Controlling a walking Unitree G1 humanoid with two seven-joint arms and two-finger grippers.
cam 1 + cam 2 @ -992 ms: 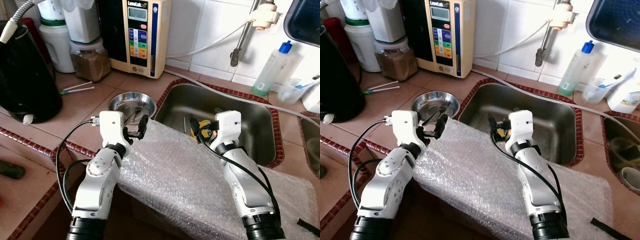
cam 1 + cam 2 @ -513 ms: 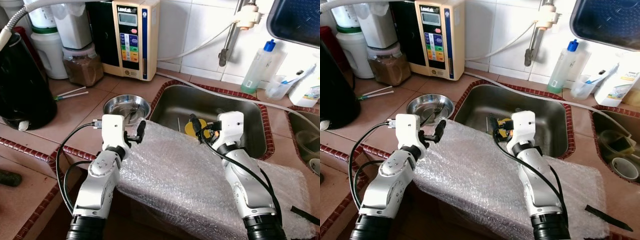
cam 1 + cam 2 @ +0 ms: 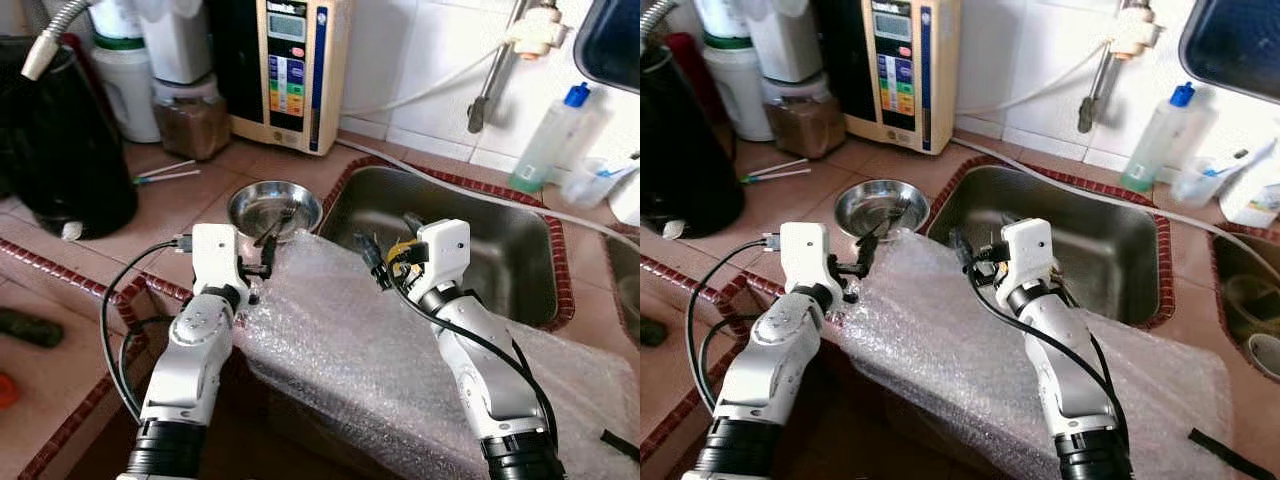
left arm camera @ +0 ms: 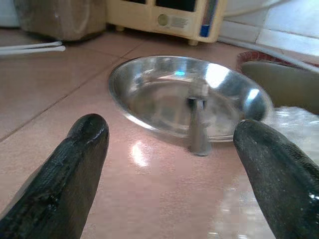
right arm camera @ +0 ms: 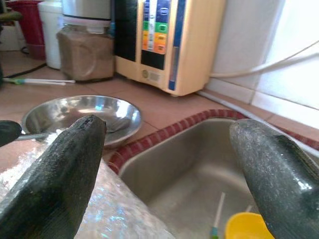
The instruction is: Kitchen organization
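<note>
A steel bowl sits on the tiled counter left of the sink, with a fork lying in it, handle over the near rim. My left gripper is open, low over the counter just short of the bowl, and the fork handle is ahead between its fingers. My right gripper is open too, above the far edge of a bubble-wrapped box, at the sink's front left. Something yellow lies on the sink floor.
A black kettle stands at the left. Along the back wall are a brown-powder jar, a cream water unit, a tap pipe and a soap bottle. Two white sticks lie left of the bowl.
The camera view has shifted. My left gripper has come closer to the bowl's near rim. My right gripper has moved only a little, and is still at the sink's front left.
</note>
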